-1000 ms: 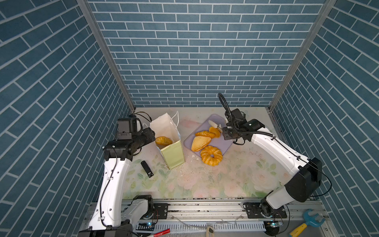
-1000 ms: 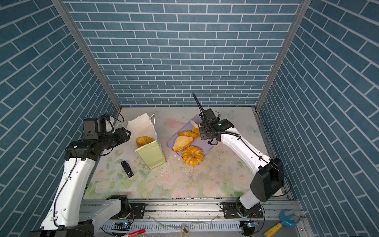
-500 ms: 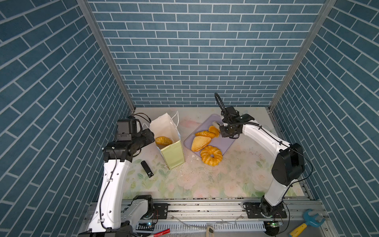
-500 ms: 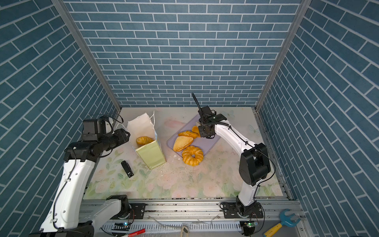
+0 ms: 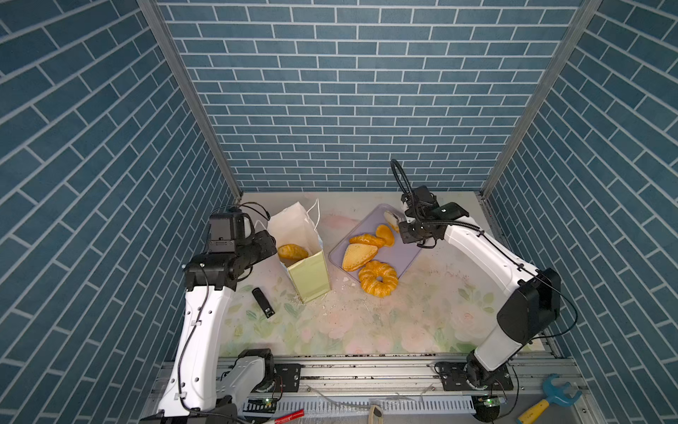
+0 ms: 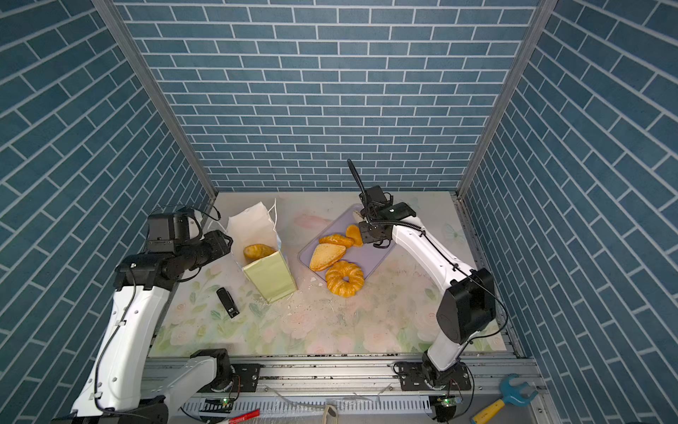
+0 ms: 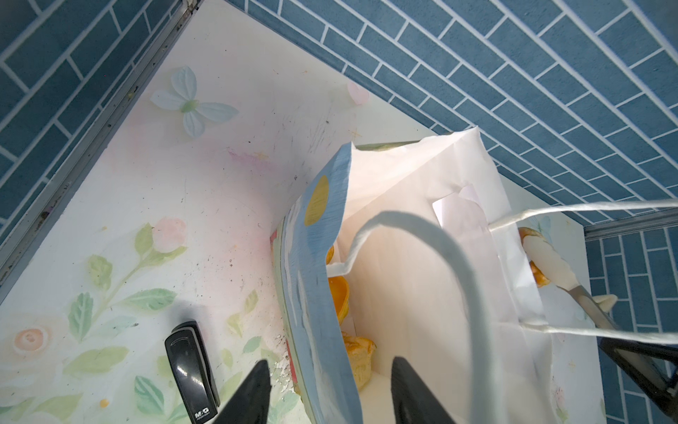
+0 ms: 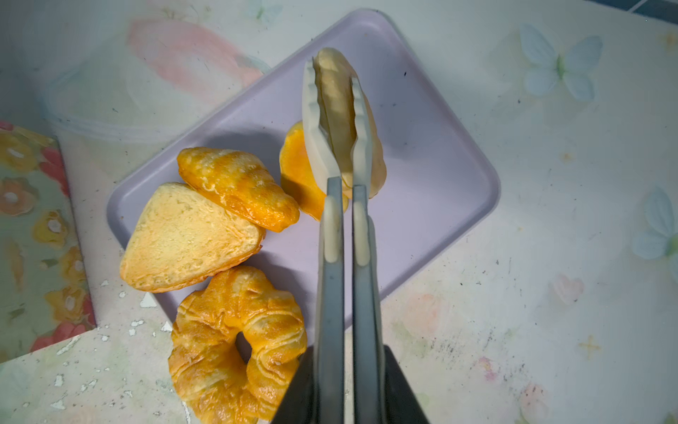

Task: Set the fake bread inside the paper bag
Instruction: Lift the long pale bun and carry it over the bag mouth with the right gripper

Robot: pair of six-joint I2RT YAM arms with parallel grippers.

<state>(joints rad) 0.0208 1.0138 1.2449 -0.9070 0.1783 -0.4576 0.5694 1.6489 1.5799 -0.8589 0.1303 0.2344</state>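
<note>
Left wrist view first: your left pincer [image 7: 330, 363] is open, its black fingers [image 7: 257, 389] straddling the blue printed wall of the small upright paper bag [image 7: 319, 279] without pinching it. Just outside that pincer, a small black stapler [image 7: 192, 374] lies on the floral table mat [image 5: 367, 323]. Beyond the fingertips, golden-orange fake bread [image 7: 357, 352] sits deep in the bag, and both top views show a glossy piece in its mouth.

Past the bag, your right pincer [image 8: 348, 385] is clamped on grey metal tongs with white tips [image 8: 329, 293]. The tongs pinch a pale oblong roll [image 8: 335, 110] straight ahead of it, over the flat lavender tray [image 8: 422, 183]. Beside the tongs lie a triangular toast slice [image 8: 187, 238], a glossy golden pastry [image 8: 238, 187] and an orange round bun [image 8: 297, 172]. The ring-shaped croissant [image 8: 234, 348], nearest the pincer, overhangs the tray's edge.
</note>
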